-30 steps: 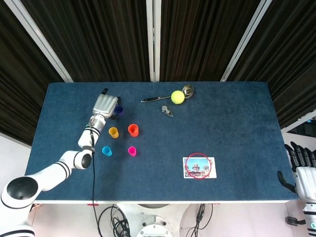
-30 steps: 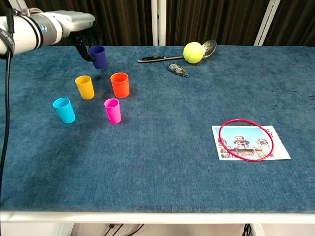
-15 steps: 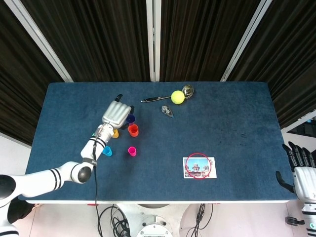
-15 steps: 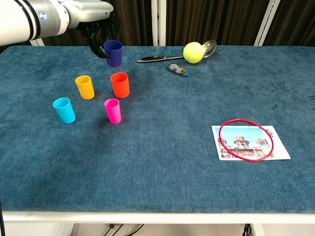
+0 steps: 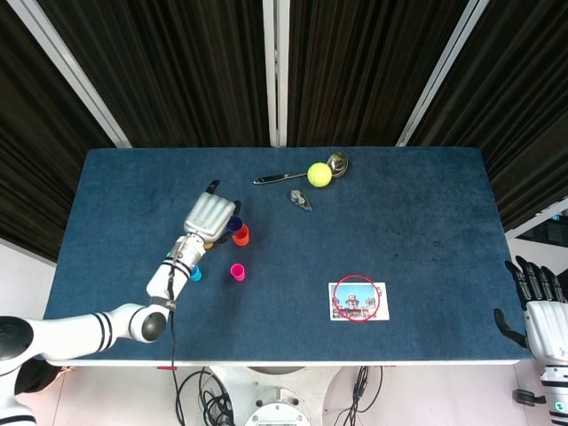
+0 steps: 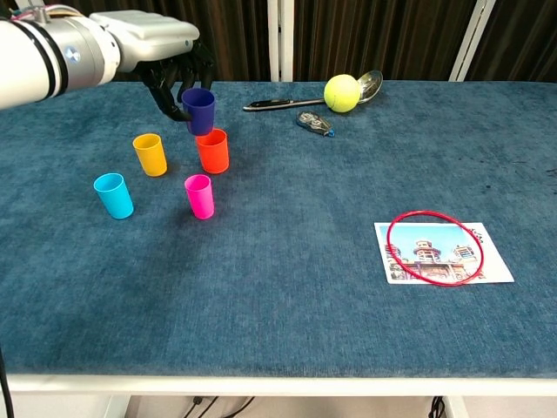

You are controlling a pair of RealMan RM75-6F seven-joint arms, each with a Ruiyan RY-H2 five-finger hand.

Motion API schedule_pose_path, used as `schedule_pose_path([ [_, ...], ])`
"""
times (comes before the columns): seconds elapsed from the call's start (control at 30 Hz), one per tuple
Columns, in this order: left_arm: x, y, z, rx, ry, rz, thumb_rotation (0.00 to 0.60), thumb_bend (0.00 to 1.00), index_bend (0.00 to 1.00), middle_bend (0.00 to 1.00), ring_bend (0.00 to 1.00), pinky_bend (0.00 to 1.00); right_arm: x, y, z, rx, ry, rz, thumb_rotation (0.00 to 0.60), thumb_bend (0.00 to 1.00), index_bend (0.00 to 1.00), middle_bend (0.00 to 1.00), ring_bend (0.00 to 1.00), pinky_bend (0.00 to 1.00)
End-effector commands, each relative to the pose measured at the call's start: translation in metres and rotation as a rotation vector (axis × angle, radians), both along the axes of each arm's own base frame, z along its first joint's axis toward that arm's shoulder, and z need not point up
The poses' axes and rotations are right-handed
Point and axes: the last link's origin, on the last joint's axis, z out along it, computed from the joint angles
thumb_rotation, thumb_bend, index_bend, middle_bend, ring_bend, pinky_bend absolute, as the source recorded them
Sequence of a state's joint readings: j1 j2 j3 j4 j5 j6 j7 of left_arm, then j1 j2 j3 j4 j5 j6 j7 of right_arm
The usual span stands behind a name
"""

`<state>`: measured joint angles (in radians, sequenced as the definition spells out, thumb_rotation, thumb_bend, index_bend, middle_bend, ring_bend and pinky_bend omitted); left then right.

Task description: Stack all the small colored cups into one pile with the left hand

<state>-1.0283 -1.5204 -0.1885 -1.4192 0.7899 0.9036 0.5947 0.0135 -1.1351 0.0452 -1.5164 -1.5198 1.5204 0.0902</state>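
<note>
The blue-carpeted table (image 6: 305,331) carries orange (image 6: 211,151), yellow (image 6: 150,154), cyan (image 6: 114,195) and pink (image 6: 199,196) plastic cups. A yellow tennis ball (image 6: 342,92), metal spoon (image 6: 313,97) and red ring (image 6: 434,247) on a picture card (image 6: 493,266) also lie there.

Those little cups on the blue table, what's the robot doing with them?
It is stacking them. Its left hand holds the purple cup in the air just above the orange-red cup. The yellow, cyan and pink cups stand apart on the table. The right hand hangs off to the side, holding nothing.
</note>
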Motion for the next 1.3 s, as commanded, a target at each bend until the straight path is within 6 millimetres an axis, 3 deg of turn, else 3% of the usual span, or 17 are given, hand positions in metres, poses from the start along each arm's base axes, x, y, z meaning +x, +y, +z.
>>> schedule_pose_path([
  [0.03,-0.001,0.001,-0.004,-0.003,-0.02,0.007,0.6,0.28,0.5,0.55,0.55,0.11,-0.001,-0.001,0.0,0.002,0.002,-0.004,0.6,0.33,0.0,0.0,0.0,0.0],
  [0.47,-0.012,0.004,-0.014,-0.031,-0.068,0.058,0.6,0.28,0.48,0.54,0.54,0.11,-0.003,-0.004,-0.002,0.008,-0.002,-0.016,0.6,0.33,0.0,0.0,0.0,0.0],
  [0.53,-0.012,0.003,-0.016,-0.038,-0.065,0.056,0.6,0.27,0.43,0.5,0.52,0.11,-0.004,-0.004,-0.002,0.01,-0.001,-0.017,0.6,0.33,0.0,0.0,0.0,0.0],
  [0.7,-0.01,0.002,-0.016,-0.069,-0.074,0.057,0.6,0.25,0.15,0.32,0.4,0.09,-0.005,-0.004,-0.001,0.007,-0.003,-0.021,0.6,0.33,0.0,0.0,0.0,0.0],
  [0.8,-0.009,0.001,-0.015,-0.072,-0.082,0.047,0.6,0.23,0.08,0.27,0.33,0.08,-0.006,-0.003,-0.001,0.007,-0.005,-0.023,0.6,0.33,0.0,0.0,0.0,0.0],
  [0.97,-0.011,0.002,-0.008,-0.048,-0.071,0.04,0.6,0.23,0.08,0.26,0.3,0.08,-0.006,-0.003,-0.001,0.008,-0.005,-0.021,0.6,0.33,0.0,0.0,0.0,0.0],
  [1.3,-0.035,-0.009,0.003,-0.043,0.016,0.16,0.6,0.19,0.15,0.26,0.24,0.07,-0.001,-0.005,0.002,-0.006,-0.009,-0.004,0.6,0.33,0.0,0.0,0.0,0.0],
])
